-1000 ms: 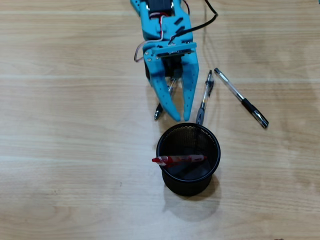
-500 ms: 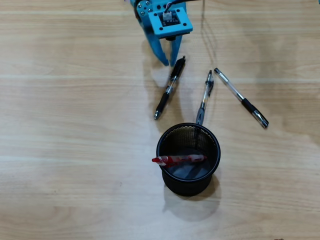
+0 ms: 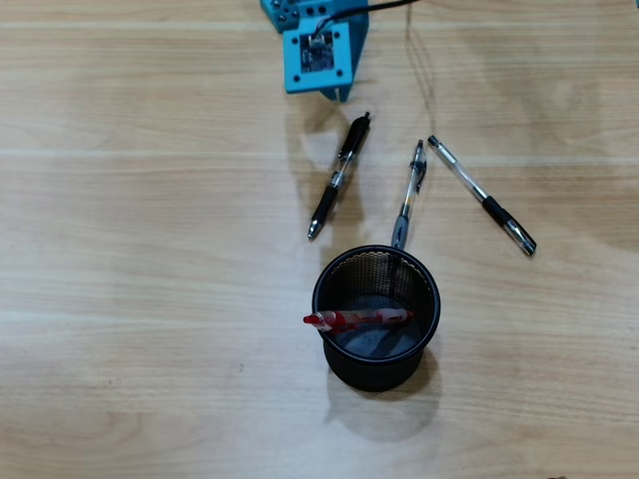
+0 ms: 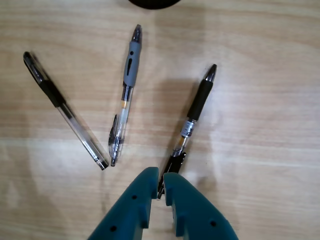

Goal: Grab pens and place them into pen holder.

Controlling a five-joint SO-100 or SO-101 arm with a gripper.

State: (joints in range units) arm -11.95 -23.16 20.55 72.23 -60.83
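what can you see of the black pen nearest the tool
The black pen lies flat on the wooden table, slanted, its silver tip toward the pen holder and its clip end toward the tool. It has a black rubber section, a clear middle and a dark clip end. In the wrist view that end sits right at the tool's nearly closed fingertips; whether they touch is unclear.

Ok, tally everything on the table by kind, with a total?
Red translucent pen, in the holder: 1
Black pen: 1
Clear-barrelled pens, one grey-gripped, one black-gripped: 2
Round black wire-mesh pen holder: 1
Total: 5
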